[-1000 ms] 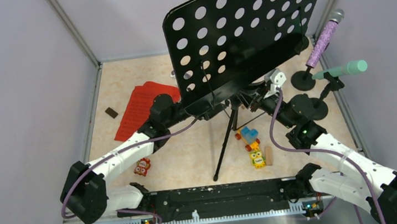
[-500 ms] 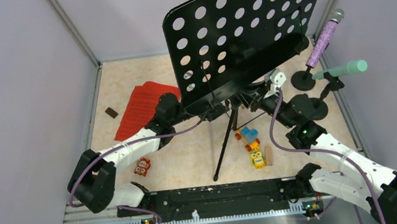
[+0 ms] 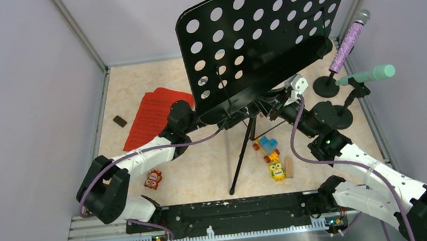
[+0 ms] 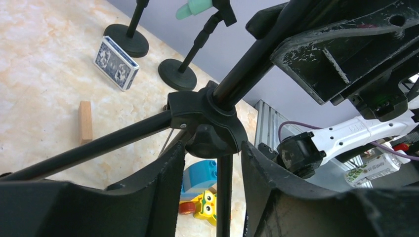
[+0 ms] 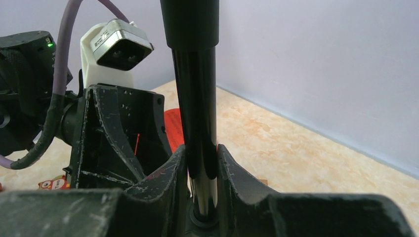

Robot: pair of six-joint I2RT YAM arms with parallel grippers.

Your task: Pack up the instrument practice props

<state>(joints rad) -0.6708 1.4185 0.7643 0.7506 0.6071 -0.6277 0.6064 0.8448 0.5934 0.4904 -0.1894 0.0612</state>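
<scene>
- My left arm [image 3: 143, 158] reaches forward and to the right, with its elbow bent near the base.
- My left gripper [image 4: 212, 148] has its two fingers apart.
- My right arm [image 3: 359, 162] reaches forward and to the left.
- My right gripper [image 5: 200, 153] squeezes the stand pole [image 5: 195, 98], one finger on each side.
- The two grippers sit near each other in the middle.

The perforated music rack [image 3: 261, 31] is smooth black sheet metal with a slight sheen, its pole [image 5: 195, 113] glossy black metal, the right hand [image 5: 201, 163] scuffed matt black plastic, the purple microphone [image 3: 351, 37] glittery, the mint-green microphone [image 3: 374, 73] matt, the block [image 4: 85, 122] plain bare wood, the surface [image 3: 204, 169] smooth marbled beige.
</scene>
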